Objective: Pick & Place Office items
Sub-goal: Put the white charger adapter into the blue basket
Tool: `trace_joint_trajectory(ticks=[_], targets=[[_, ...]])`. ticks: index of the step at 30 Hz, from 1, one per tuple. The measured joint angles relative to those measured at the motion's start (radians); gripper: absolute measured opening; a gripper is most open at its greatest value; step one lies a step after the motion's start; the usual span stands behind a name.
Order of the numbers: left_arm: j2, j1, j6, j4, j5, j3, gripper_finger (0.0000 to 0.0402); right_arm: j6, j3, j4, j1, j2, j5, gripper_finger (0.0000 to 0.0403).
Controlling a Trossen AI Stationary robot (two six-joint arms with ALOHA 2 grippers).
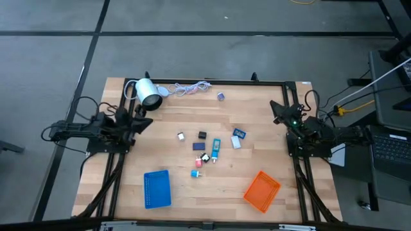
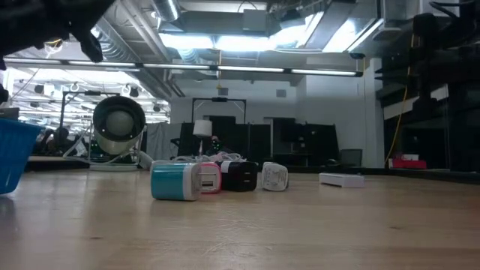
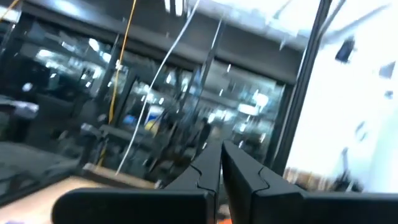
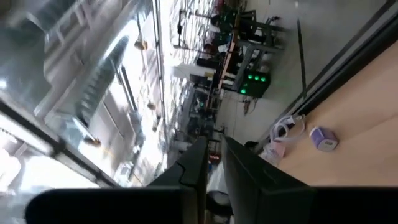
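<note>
Between the two arms, near the table's [image 1: 128, 192] middle, lie the office items [image 1: 207, 146], a loose scatter of tiny pieces; one purple piece [image 1: 221, 97] sits apart near the far edge. Left gripper [image 1: 142, 123] is moving at the left side, right gripper [image 1: 280, 110] at the right, both pulled back with fingers together and holding nothing. Neither is clearly nearer; the teal piece [image 1: 216, 148] lies lengthwise front to back.

Open tabletop [image 1: 257, 109] around the central office items [image 1: 209, 146]; lamp [image 1: 148, 92] at the far-left corner; trays [image 1: 157, 188] along the near edge
</note>
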Motion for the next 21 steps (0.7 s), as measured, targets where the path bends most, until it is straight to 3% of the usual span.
trace_joint_trajectory(ticks=[6,10,16,18,21], targets=[[0.000,0.000,-0.081,0.156,-0.035,0.000,0.0012,-0.073,0.000,-0.007,0.000,0.017,-0.095,0.0054],[0.000,0.000,-0.305,0.157,-0.176,0.000,0.0010,-0.152,0.000,-0.015,-0.002,0.029,0.018,0.0054],[0.027,0.000,-0.366,0.151,-0.368,0.001,0.0018,-0.106,0.000,0.071,-0.030,0.033,-0.098,0.0054],[0.047,0.000,-0.404,0.147,-0.419,0.001,0.0025,-0.199,0.000,0.162,-0.036,0.038,-0.118,0.0054],[0.089,0.009,-0.527,0.173,-0.402,0.002,0.0030,-0.435,0.000,0.355,-0.048,0.043,-0.118,0.0054]])
